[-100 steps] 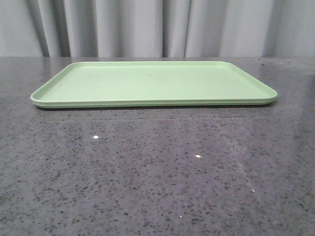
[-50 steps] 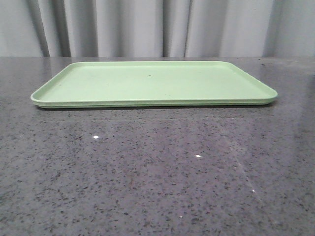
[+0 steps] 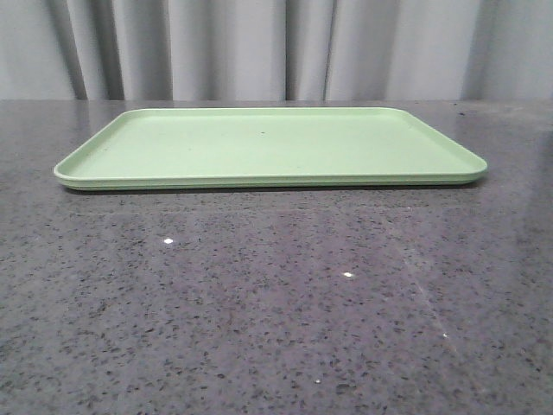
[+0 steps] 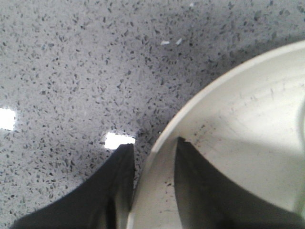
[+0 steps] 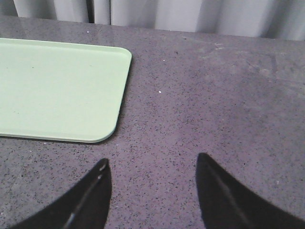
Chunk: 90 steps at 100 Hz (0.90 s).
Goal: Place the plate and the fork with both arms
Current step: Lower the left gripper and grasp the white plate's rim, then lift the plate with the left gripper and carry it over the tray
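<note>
Left hand (image 4: 152,157) straddles the rim of the plate (image 4: 243,124): one dark finger (image 4: 114,191) sits outside on the speckled grey table (image 4: 71,71), the other lies inside the dish, and the pale rim runs up between them. Whether the fingers actually pinch the rim I cannot tell; the gap between them is narrow. The plate rests on the table, with only part of its curve in the left wrist view.

Right hand (image 5: 152,164) is partly open with nothing between its fingers, above bare table just beside the corner of the green tray (image 5: 57,86). No fork appears in any view.

From the front, the tray (image 3: 268,143) lies flat on the table, exactly as it did half a second and a second ago; nothing there has shifted.
</note>
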{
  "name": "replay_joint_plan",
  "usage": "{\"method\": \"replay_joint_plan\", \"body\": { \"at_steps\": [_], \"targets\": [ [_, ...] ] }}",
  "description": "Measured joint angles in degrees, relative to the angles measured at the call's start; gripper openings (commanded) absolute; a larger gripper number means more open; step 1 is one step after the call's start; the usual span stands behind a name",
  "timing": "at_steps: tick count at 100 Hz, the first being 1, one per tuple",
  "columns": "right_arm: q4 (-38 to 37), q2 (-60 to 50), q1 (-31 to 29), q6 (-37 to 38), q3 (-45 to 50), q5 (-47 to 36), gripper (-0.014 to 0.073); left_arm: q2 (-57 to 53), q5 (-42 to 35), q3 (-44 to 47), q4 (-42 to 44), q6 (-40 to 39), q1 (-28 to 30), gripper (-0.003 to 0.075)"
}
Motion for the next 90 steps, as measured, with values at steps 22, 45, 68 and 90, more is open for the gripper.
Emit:
{"method": "replay_joint_plan", "body": {
  "at_steps": [22, 45, 68, 90],
  "targets": [
    [0.0, 0.0, 0.0, 0.0, 0.0, 0.0, 0.0414, 0.0, 0.6, -0.1, 0.6, 0.1, 0.0, 0.0009],
    [0.0, 0.0, 0.0, -0.3, 0.0, 0.0, 0.0414, -0.1, 1.0, -0.3, 0.5, 0.3, 0.0, -0.0019],
    [0.0, 0.0, 0.0, 0.0, 0.0, 0.0, 0.0414, -0.3, 1.0, -0.3, -2.4, 2.8, 0.6, -0.0019],
    [0.0, 0.0, 0.0, -0.3, 0.0, 0.1, 0.0414, -0.6, 1.2, -0.3, -12.9, 9.6, 5.1, -0.0019]
  ]
}}
